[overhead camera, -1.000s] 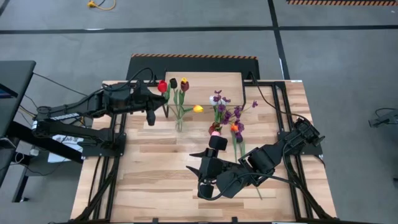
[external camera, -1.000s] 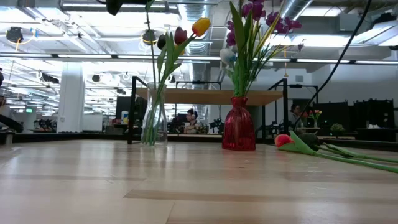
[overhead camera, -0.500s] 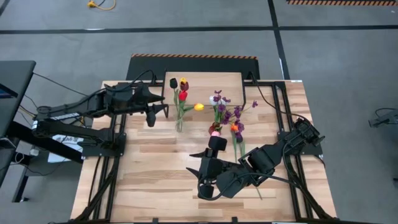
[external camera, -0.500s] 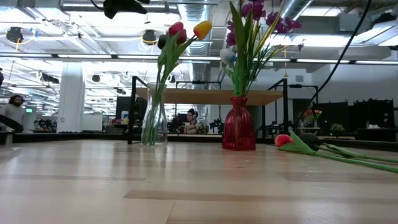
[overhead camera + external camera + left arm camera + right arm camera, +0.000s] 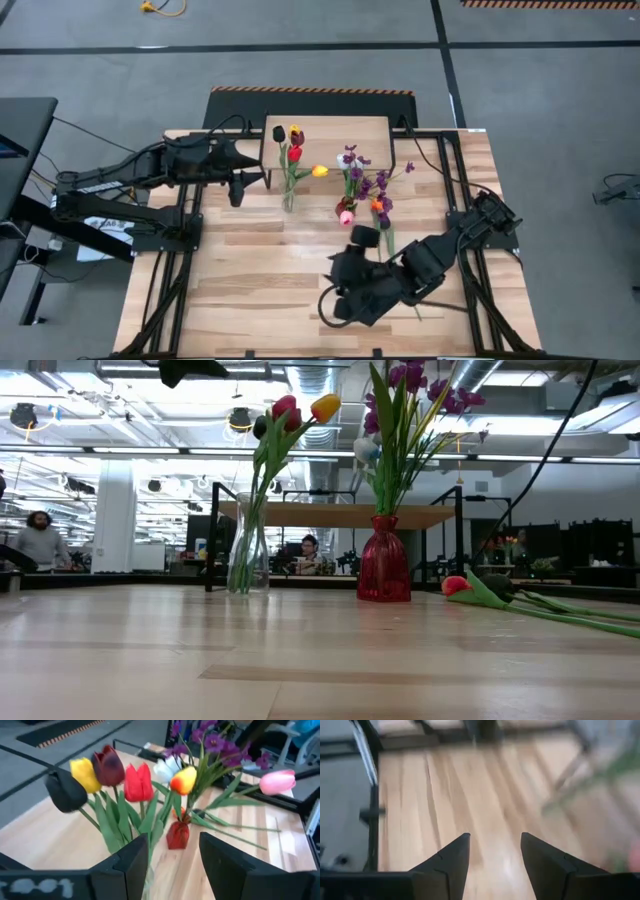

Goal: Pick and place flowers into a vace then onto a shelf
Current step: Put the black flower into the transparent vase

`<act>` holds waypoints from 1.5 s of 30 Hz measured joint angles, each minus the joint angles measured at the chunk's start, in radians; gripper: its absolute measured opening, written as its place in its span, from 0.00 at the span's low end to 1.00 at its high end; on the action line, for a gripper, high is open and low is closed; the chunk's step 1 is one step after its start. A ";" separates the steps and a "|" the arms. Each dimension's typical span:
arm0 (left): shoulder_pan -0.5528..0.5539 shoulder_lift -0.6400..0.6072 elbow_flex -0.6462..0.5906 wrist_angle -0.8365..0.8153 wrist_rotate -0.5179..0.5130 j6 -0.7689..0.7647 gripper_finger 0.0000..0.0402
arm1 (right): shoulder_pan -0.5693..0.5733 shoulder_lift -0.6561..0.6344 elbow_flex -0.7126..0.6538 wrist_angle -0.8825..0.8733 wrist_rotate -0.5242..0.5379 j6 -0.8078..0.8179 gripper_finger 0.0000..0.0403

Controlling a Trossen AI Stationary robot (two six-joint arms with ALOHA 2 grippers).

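A clear vase stands on the table in front of the shelf and holds several tulips: black, yellow, dark red, red and orange-yellow. To its right a red vase holds purple sprigs. An orange tulip and a dark one lie on the table by the red vase, their stems running toward the near edge. My left gripper hangs open just left of the clear vase, with nothing between its fingers. My right gripper is open over bare wood, near the lying stems.
The shelf is a small raised board on black legs at the table's far edge. Black frame rails run along the table's left and right sides. Bare wood lies at the near left. People sit in the room beyond.
My left gripper has opened and let go of the red tulip, which has dropped from beside the gripper into the clear vase among the other heads. My right gripper has tipped downward and rolled, sinking a little over the table's near middle.
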State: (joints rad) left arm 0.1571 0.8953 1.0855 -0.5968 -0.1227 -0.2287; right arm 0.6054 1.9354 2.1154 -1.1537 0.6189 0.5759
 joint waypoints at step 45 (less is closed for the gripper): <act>-0.017 0.015 -0.001 -0.026 0.011 0.000 0.41 | -0.074 -0.002 -1.019 0.059 -0.282 0.897 0.39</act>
State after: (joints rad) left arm 0.1398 0.9100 1.0843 -0.6228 -0.1112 -0.2287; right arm 0.5318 1.9333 1.0965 -1.0950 0.3365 1.4729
